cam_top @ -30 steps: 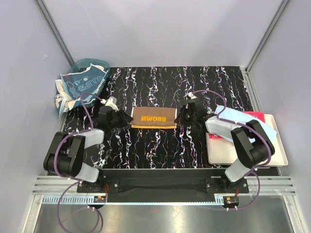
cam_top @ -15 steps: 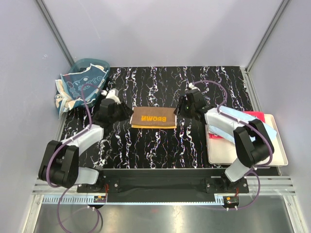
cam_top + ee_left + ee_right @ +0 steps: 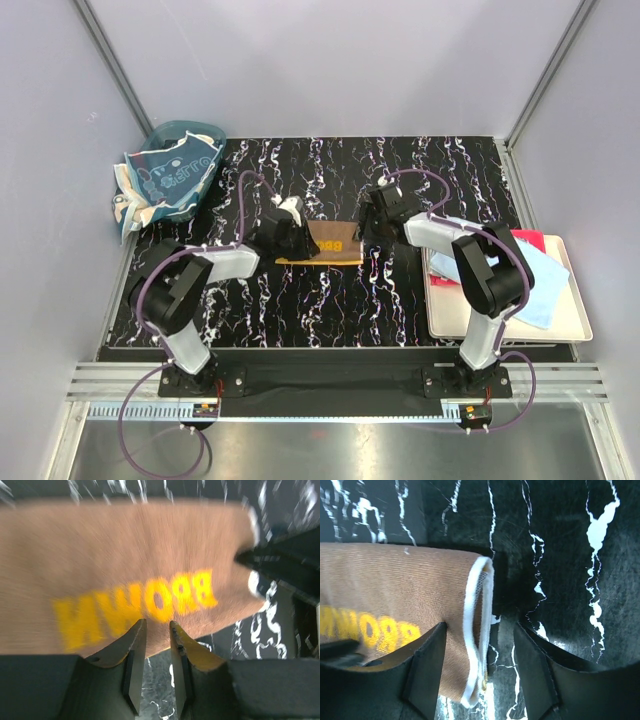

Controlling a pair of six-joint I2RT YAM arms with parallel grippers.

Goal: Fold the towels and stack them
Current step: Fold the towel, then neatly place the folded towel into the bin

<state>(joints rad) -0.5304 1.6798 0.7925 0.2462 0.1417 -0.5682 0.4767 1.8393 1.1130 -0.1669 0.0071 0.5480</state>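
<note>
A brown towel [image 3: 335, 243] with yellow letters lies folded into a strip at the table's centre. It also shows in the left wrist view [image 3: 125, 560] and the right wrist view [image 3: 395, 590]. My left gripper [image 3: 298, 240] hovers over the strip's left part. In its wrist view [image 3: 157, 625] the jaws stand a narrow gap apart at the towel's near edge, with nothing between them. My right gripper [image 3: 370, 230] is open at the strip's right end. In its wrist view [image 3: 480, 627] it straddles the white-hemmed end, one finger [image 3: 427, 665] on the cloth.
A teal basket [image 3: 200, 132] at the far left holds a teal patterned towel [image 3: 175, 172]. A cream tray [image 3: 445, 315] at the right carries a light blue towel [image 3: 535, 285] and a red towel [image 3: 528, 238]. The table is black marbled.
My left gripper has moved right, from beside the towel's left end to over it. My right gripper has shifted slightly toward the table's far side, still at the right end. The towel has stayed in place.
</note>
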